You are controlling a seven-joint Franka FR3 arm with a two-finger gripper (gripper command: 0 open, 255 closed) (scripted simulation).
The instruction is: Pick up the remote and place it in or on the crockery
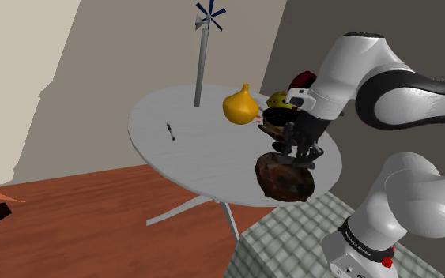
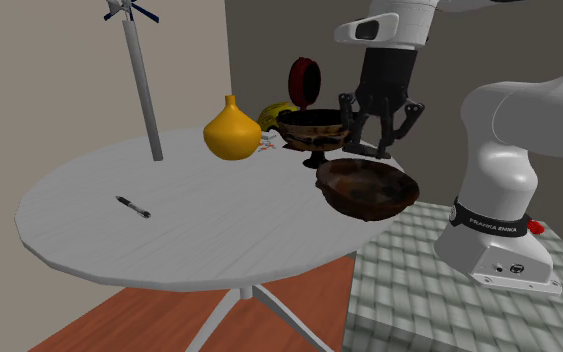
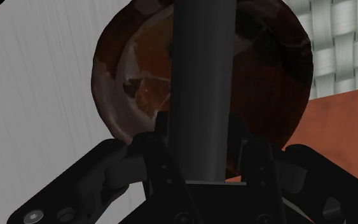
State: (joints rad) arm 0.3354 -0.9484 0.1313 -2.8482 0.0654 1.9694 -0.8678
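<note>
A long dark grey remote (image 3: 199, 83) lies roughly level between my black fingers (image 3: 161, 159), and my gripper (image 3: 203, 175) is shut on it. Straight below it lies a brown mottled bowl (image 3: 136, 76), with the remote over the bowl's inside. The shoulder view has my gripper (image 1: 299, 154) just above that bowl (image 1: 285, 180), which sits at the edge of the round white table (image 1: 157, 118) closest to the stand. In the second exterior view my gripper (image 2: 380, 140) hangs a little above the bowl (image 2: 367, 188).
A dark footed bowl (image 2: 312, 130), a yellow vase (image 2: 232, 132), a red round object (image 2: 304, 80) and a tall grey pole (image 2: 141, 80) stand behind the brown bowl. A small pen (image 2: 133, 207) lies mid-table. The woven-topped stand (image 2: 419, 280) adjoins the table.
</note>
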